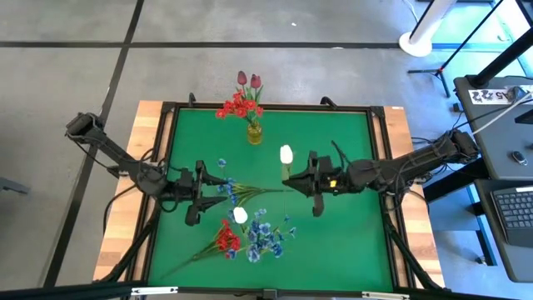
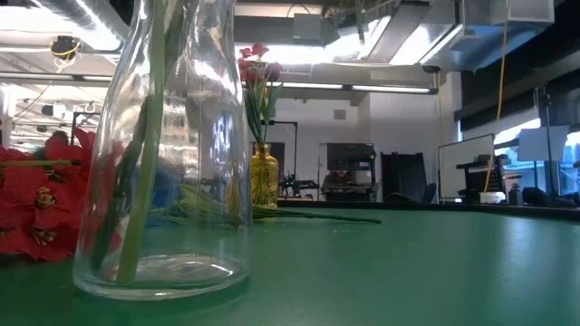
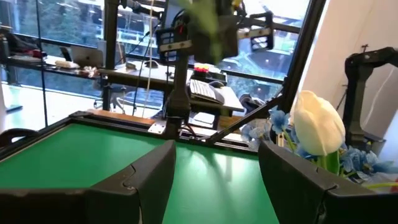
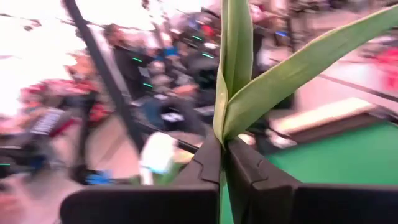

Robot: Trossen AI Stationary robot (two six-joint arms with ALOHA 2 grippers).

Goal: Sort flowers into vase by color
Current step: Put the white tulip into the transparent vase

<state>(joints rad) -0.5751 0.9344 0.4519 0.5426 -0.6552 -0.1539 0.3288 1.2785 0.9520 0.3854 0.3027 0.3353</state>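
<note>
While the left fingers [image 3: 217, 180] gape empty, the right fingers [image 4: 225, 163] pinch a smooth white tulip's [image 1: 286, 154] thin stem.

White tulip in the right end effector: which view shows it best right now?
The high view: the white tulip shows whole beside the right end effector. The right wrist view shows its leaves clamped between the fingers, with the bud out of frame. The low view doesn't show it clearly.
</note>
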